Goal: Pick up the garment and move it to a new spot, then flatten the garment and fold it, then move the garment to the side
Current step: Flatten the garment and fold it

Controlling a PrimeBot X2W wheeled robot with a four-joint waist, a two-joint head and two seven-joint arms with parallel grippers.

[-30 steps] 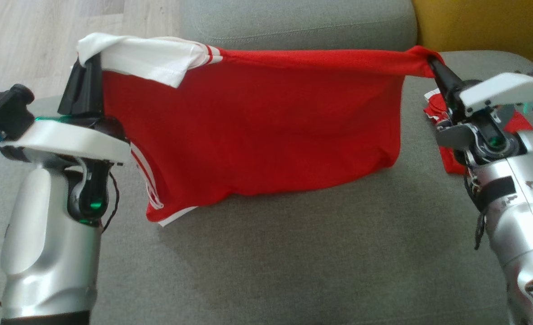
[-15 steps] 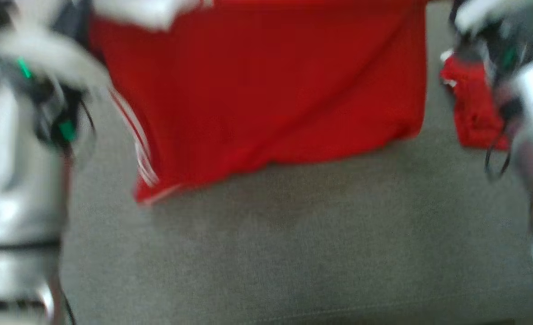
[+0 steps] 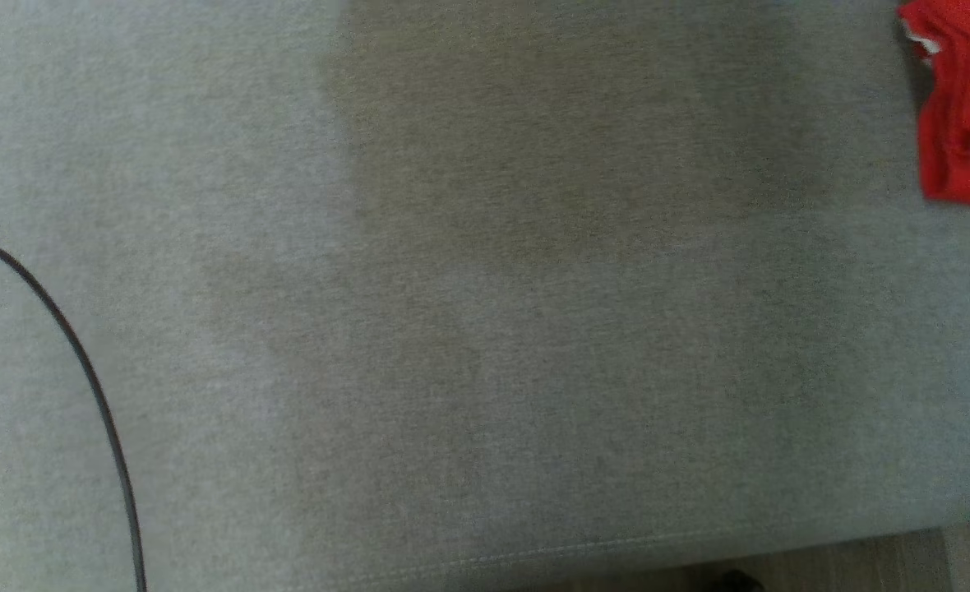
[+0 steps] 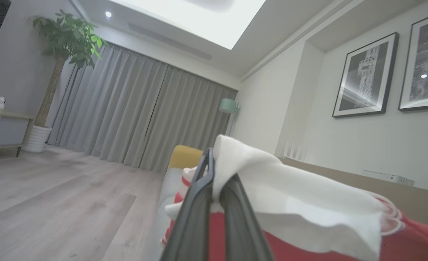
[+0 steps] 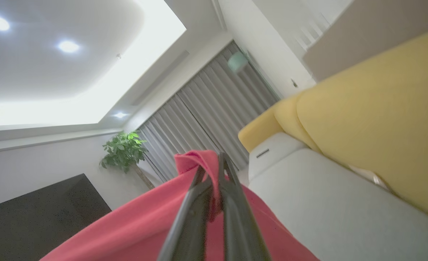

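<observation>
My left gripper (image 4: 217, 180) clenches the white sleeve (image 4: 301, 195) of the garment (image 5: 127, 224), my right gripper (image 5: 212, 169) its red corner (image 5: 190, 159), so its long axis spans between my arms.

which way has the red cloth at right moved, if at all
No: the camera tilted; the red cloth still lies on the grey cushion's right side.

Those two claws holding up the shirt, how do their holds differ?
The left gripper pinches a white part of the garment; the right gripper pinches plain red. Cloth spills past the left gripper in a broad flap; at the right gripper it bunches into a small peak. Both are shut on the same garment.
</observation>
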